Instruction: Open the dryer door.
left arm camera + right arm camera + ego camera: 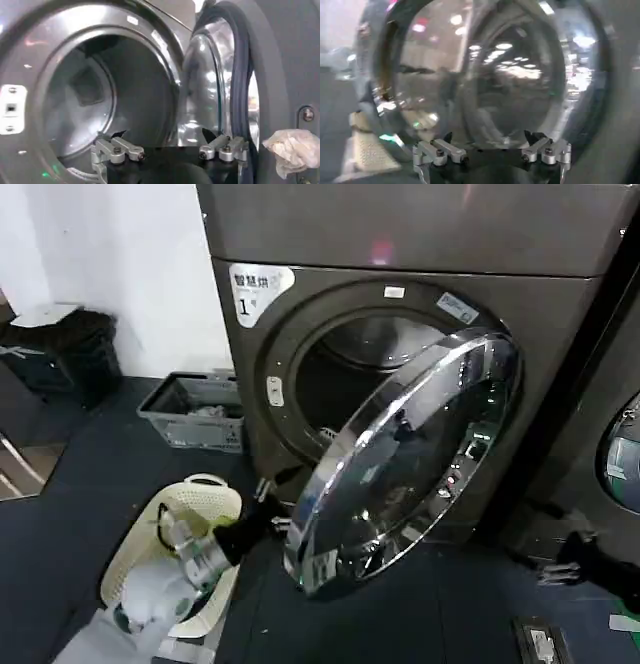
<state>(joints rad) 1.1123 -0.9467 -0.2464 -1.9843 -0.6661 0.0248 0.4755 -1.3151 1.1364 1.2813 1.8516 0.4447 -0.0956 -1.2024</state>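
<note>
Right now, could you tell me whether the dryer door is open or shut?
Open: the dryer door is swung out from the dryer, leaving the drum mouth exposed.

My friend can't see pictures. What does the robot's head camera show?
The dryer door hangs partly open, chrome rim out, showing the dryer's dark drum. The left gripper reaches in by the door's lower edge, above a cream laundry basket.
</note>
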